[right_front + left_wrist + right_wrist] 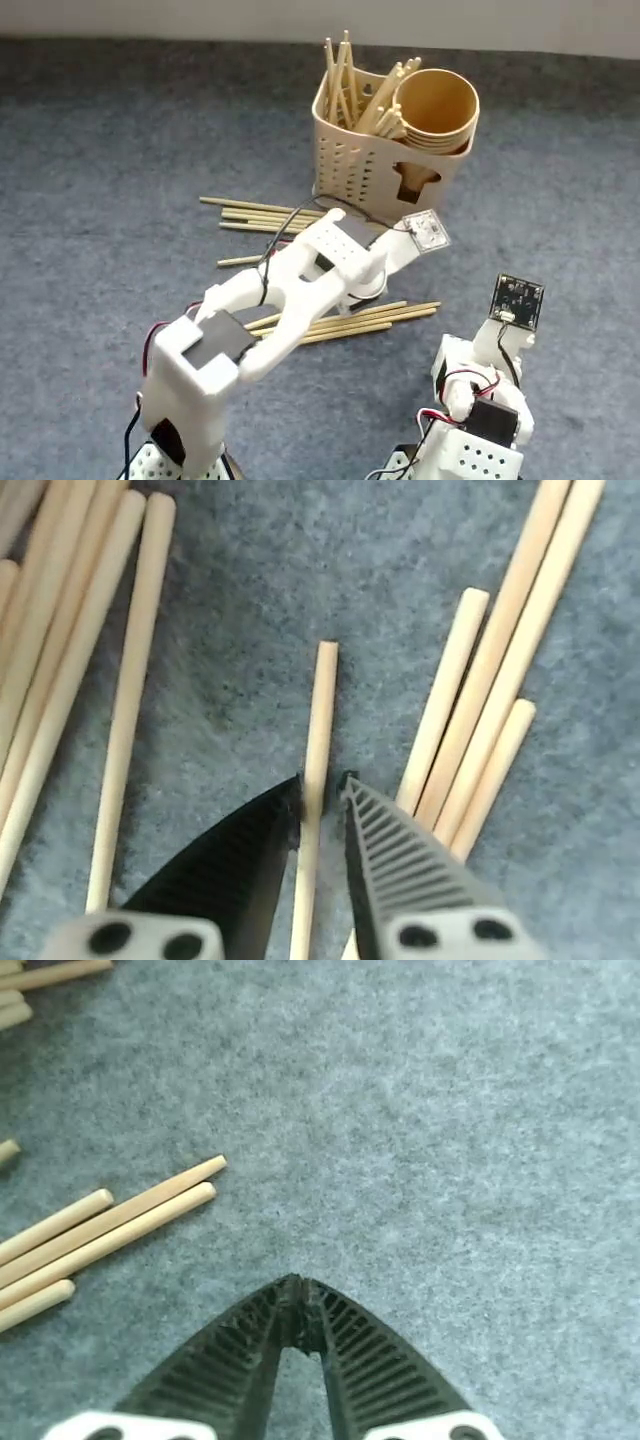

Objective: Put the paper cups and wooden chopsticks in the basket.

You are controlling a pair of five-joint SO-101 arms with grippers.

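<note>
— Where do we stand with the left gripper (322,785)?
— Our jaws are open only narrowly and straddle a single chopstick (318,720). It runs lengthwise between them, so we would close across its width. One tip looks to be touching it, the other is just apart. We judge nothing is clamped yet.
— And the basket (350,160)?
— In the high view it's near, at about 12 o'clock from our left wrist. Paper cups (437,105) and chopsticks already stand in it.
— The right gripper (297,1310)?
— Pinched shut on nothing, over bare carpet (480,1110), at 5 o'clock in the high view. The left arm is plainly nearer.
— Room?
— Tight. Other loose sticks (480,730) lie just beside, so we may snag a neighbour.
</note>
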